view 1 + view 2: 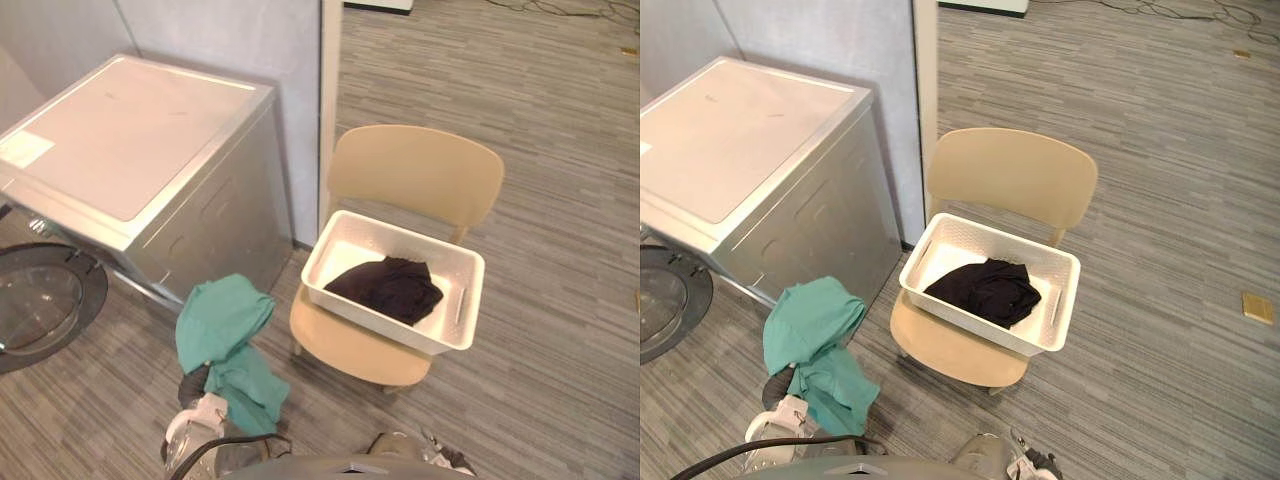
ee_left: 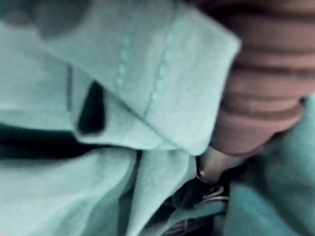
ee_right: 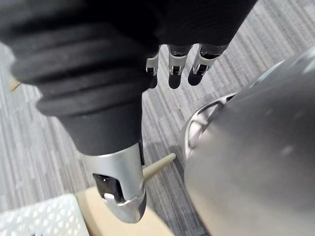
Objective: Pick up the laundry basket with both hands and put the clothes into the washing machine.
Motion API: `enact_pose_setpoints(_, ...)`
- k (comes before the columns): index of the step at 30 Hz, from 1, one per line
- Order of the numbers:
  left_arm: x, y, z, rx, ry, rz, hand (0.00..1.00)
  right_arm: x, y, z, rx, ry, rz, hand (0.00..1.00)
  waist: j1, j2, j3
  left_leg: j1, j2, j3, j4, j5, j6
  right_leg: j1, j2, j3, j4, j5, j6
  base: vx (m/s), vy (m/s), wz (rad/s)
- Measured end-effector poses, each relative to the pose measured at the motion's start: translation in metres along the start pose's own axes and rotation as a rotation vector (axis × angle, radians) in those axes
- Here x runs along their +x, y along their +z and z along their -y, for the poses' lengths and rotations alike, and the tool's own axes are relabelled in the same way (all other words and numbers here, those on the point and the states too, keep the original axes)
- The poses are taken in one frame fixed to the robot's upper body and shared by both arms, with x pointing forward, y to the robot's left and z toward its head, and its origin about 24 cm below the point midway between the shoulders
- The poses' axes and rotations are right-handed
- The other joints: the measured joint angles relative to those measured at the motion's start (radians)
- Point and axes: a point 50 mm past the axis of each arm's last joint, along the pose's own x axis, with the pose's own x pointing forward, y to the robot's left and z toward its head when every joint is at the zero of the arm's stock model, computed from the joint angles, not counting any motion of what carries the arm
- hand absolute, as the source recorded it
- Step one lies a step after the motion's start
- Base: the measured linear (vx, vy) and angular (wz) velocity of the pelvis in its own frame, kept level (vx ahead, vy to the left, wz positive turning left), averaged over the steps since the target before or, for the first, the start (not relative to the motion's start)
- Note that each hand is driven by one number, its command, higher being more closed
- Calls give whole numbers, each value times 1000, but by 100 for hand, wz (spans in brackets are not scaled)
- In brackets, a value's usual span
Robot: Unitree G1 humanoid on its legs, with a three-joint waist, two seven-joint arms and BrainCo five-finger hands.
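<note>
The room is bright, with soft, even light. At 10 o'clock the washing machine (image 1: 120, 130) top glows pale and shiny. A faint shadow lies on the floor (image 1: 560, 300) right under the chair (image 1: 415, 170). The basket (image 1: 460, 300) is bright white, and the black cloth (image 1: 390, 288) inside is one dark patch. The green cloth (image 2: 98, 64) has black gaps between its folds. The right hand (image 3: 98, 73) looks dark, but its silver thumb (image 3: 120, 191) gleams.

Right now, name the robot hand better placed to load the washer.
Left. The left robot hand carries the teal cloth near the open washer; the right robot hand hangs empty, farther off.
</note>
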Motion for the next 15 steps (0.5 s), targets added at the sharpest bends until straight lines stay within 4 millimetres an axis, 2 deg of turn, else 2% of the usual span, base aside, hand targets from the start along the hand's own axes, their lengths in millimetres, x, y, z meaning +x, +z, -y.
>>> enact_pose_setpoints(1,1,0,3,-8,-6,5,100,-1,-1,-3,10,6,0,0,-4,-6,-3,9,-50,15,-12,4,9,21,-19,-18,7,13,-3,10,149,68)
enact_pose_setpoints(2,2,5,10,-5,-34,27,100,-3,-8,-6,27,9,-25,0,-15,-31,-25,22,-98,-41,-112,3,4,15,-17,-19,-8,-3,-19,-6,100,84)
enact_pose_setpoints(3,3,8,14,-5,-51,41,100,-3,-12,-7,20,11,-43,0,-23,-53,-45,40,-125,-81,-201,-22,-4,11,-16,-13,-42,-5,-33,3,162,120)
enact_pose_setpoints(4,8,11,24,9,-98,48,100,-3,-12,-8,31,9,-43,0,-34,-45,-54,17,-91,-59,-202,-77,-60,23,-13,-36,-76,41,8,-2,154,96)
enact_pose_setpoints(5,12,11,30,8,-119,46,100,-2,-10,-9,34,7,-39,0,-26,-31,-35,-5,-58,-39,-154,-73,-61,22,-11,-43,-67,54,10,-26,212,74)
enact_pose_setpoints(6,15,8,34,3,-125,36,100,1,-5,-7,61,-7,-34,0,-20,-25,-24,-23,-67,-35,-111,-84,-96,22,-14,-45,-53,68,8,-55,207,23)
enact_pose_setpoints(7,15,6,26,4,-93,25,100,1,-11,-5,65,-19,-58,0,-23,-23,-29,-20,-87,-42,-111,-94,-85,35,-27,-45,-74,111,4,-41,227,18)
enact_pose_setpoints(9,15,5,24,13,-83,22,100,0,-18,2,74,-48,-90,0,-25,-19,-27,-16,-106,-53,-114,-95,-83,59,-32,-57,-103,185,-2,-5,216,26)
enact_pose_setpoints(11,13,3,20,26,-72,15,100,0,-23,6,73,-62,-112,0,-15,-25,-28,9,-141,-48,-139,-88,-72,78,-53,-57,-133,261,-4,-1,227,12)
enact_pose_setpoints(12,12,2,18,28,-64,7,100,-1,-26,6,74,-63,-122,0,-11,-29,-30,26,-158,-44,-158,-82,-63,82,-66,-54,-137,273,-10,-3,195,2)
enact_pose_setpoints(14,11,-5,13,32,-43,-19,100,-2,-27,10,59,-71,-124,0,0,-32,-33,77,-201,-25,-222,-64,-40,92,-98,-29,-142,311,-43,-28,114,-4)
enact_pose_setpoints(15,9,-7,9,44,-31,-27,100,-2,-26,11,42,-72,-120,0,3,-31,-36,97,-218,-24,-263,-60,-38,90,-105,-5,-142,336,-76,-62,89,0)
